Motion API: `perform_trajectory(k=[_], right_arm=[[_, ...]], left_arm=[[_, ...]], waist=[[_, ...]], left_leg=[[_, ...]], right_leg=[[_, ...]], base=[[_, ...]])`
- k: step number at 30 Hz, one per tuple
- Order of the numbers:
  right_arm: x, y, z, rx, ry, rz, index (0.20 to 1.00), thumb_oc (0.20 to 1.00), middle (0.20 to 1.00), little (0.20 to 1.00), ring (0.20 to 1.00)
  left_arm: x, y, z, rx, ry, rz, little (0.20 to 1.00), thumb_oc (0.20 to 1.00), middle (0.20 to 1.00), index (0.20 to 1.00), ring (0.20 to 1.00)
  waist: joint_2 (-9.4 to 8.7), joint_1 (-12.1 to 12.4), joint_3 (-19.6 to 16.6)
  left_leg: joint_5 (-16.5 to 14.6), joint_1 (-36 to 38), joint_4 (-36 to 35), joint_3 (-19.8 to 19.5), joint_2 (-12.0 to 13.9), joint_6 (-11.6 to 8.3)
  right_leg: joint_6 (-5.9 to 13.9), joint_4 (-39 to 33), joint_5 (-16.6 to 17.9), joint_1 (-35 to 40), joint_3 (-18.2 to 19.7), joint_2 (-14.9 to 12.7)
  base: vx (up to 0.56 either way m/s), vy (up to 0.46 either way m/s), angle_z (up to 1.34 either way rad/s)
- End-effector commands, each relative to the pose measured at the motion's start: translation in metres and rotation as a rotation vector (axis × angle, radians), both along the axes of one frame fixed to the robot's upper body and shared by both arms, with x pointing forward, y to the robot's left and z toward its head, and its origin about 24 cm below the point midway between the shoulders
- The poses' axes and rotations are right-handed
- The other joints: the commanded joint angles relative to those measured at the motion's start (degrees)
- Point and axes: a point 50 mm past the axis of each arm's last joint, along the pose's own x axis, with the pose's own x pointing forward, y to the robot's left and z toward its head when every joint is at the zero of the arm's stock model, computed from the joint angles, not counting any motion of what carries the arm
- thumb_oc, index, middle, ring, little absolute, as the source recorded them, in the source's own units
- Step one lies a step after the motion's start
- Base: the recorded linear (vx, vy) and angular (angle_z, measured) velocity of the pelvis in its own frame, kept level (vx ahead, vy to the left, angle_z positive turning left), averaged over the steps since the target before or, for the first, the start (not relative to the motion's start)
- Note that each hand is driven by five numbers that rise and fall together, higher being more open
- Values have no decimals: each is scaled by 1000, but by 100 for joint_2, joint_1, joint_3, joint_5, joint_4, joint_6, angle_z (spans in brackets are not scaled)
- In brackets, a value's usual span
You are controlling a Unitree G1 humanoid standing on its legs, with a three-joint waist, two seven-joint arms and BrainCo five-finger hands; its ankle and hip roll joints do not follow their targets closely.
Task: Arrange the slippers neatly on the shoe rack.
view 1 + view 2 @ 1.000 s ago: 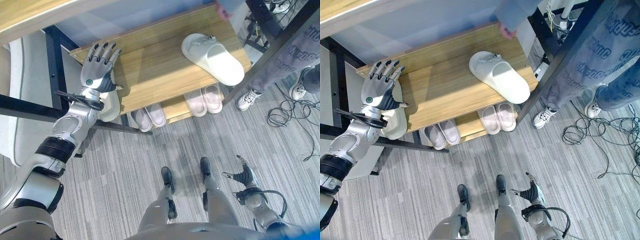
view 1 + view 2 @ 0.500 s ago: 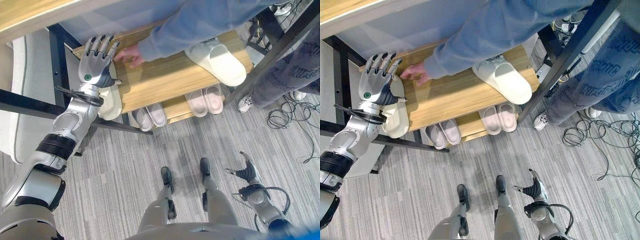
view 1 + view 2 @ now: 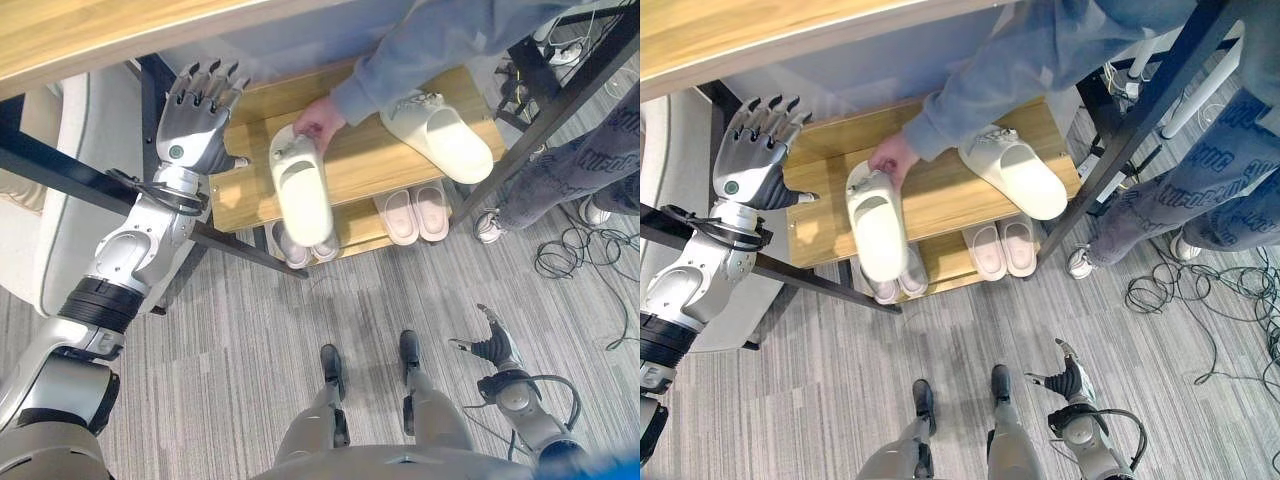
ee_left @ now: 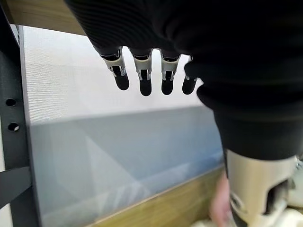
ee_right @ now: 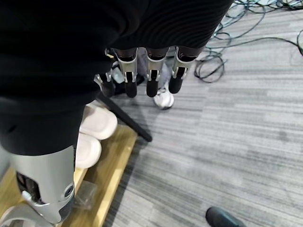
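Slipper in person's grip: cream slipper (image 3: 301, 193) lay on the wooden shelf (image 3: 370, 168), long axis near-to-far, near end overhanging the edge; a person's hand (image 3: 318, 120) gripped its far end.
Second slipper: white slipper (image 3: 443, 133) lay right, angled far-left to near-right.
My left hand (image 3: 196, 122): raised at the shelf's left end, fingers spread, empty.
My right hand (image 3: 491, 346): low, beside my right leg, relaxed, empty.
Below: two pink pairs (image 3: 416, 212).
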Motion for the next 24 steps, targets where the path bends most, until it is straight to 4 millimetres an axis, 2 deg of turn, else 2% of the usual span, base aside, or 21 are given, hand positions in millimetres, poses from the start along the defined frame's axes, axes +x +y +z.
perform_trajectory(k=[1, 7, 8, 12, 13, 15, 16, 17, 18, 19, 21, 24], right_arm=[[-2, 4, 1, 17, -18, -7, 1000, 1000, 1000, 1000, 1000], [-2, 6, -1, -2, -10, 6, 1000, 1000, 1000, 1000, 1000], [-2, 7, -2, -7, -1, 6, 1000, 1000, 1000, 1000, 1000], [-4, 7, -5, -10, 23, 4, 1000, 1000, 1000, 1000, 1000], [-5, 8, -6, -10, 29, 0, 1000, 1000, 1000, 1000, 1000], [-5, 8, -6, -8, 31, -2, 1000, 1000, 1000, 1000, 1000], [-6, 9, -8, 0, 42, -9, 1000, 1000, 1000, 1000, 1000], [-6, 9, -8, -1, 43, -9, 1000, 1000, 1000, 1000, 1000], [-7, 9, -8, 5, 47, -8, 1000, 1000, 1000, 1000, 1000], [-7, 9, -8, 5, 48, -8, 1000, 1000, 1000, 1000, 1000], [-7, 9, -9, 18, 52, -16, 1000, 1000, 1000, 1000, 1000], [-8, 11, -11, 21, 60, -7, 1000, 1000, 1000, 1000, 1000]], left_arm=[[-5, 47, 11, 46, -11, 180, 1000, 1000, 1000, 1000, 1000], [-2, 35, -9, -112, 33, 104, 1000, 1000, 1000, 1000, 1000], [-6, 28, -17, -204, 45, 47, 1000, 1000, 1000, 1000, 1000], [-12, 15, -28, -341, 58, -37, 1000, 1000, 1000, 1000, 1000], [-17, 3, -36, -411, 86, -102, 1000, 1000, 1000, 1000, 1000], [-22, -8, -45, -470, 108, -154, 1000, 1000, 1000, 1000, 1000], [-27, -24, -57, -551, 166, -226, 1000, 1000, 1000, 1000, 1000], [-28, -24, -58, -552, 167, -226, 1000, 1000, 1000, 1000, 1000], [-34, -37, -68, -580, 223, -280, 1000, 1000, 1000, 1000, 1000], [-34, -37, -68, -580, 223, -280, 1000, 1000, 1000, 1000, 1000], [-39, -54, -75, -583, 293, -363, 1000, 1000, 1000, 1000, 1000], [-45, -61, -78, -595, 333, -419, 1000, 1000, 1000, 1000, 1000]], waist=[[-210, 169, -296], [-134, 211, -381], [-113, 232, -402], [-65, 253, -442], [-51, 266, -451], [-45, 266, -464], [-57, 272, -495], [-52, 270, -487], [-78, 272, -523], [-78, 270, -517], [-95, 259, -532], [-100, 250, -541]], left_leg=[[-182, -194, 32, -276, -144, -392], [-173, -216, 32, -253, -133, -391], [-180, -185, 32, -246, -137, -386], [-186, -76, 32, -233, -127, -378], [-188, -29, 32, -239, -125, -375], [-202, 25, 32, -242, -118, -370], [-230, 131, 32, -256, -110, -358], [-233, 147, 32, -258, -109, -358], [-259, 300, 32, -265, -113, -347], [-260, 307, 32, -267, -113, -347], [-299, 494, 32, -280, -119, -334], [-303, 541, 32, -268, -110, -343]], right_leg=[[732, 29, -10, 88, -115, -669], [729, 29, -2, 57, -98, -665], [723, 29, -12, 79, -83, -667], [701, 29, -41, 185, -84, -647], [690, 29, -56, 236, -84, -645], [678, 29, -74, 290, -88, -640], [671, 29, -103, 420, -114, -622], [671, 29, -106, 437, -116, -621], [660, 29, -159, 620, -148, -598], [661, 29, -160, 628, -150, -598], [656, 29, -206, 825, -196, -598], [658, 29, -224, 886, -215, -599]], base=[[0, 0, 0], [0, 0, 0], [0, 0, 0], [6, -8, 0], [14, -13, 4], [22, -26, 4], [24, -32, 4], [64, -52, 3], [42, -27, 2], [66, -52, 3], [23, -41, 6], [-6, -12, 7]])
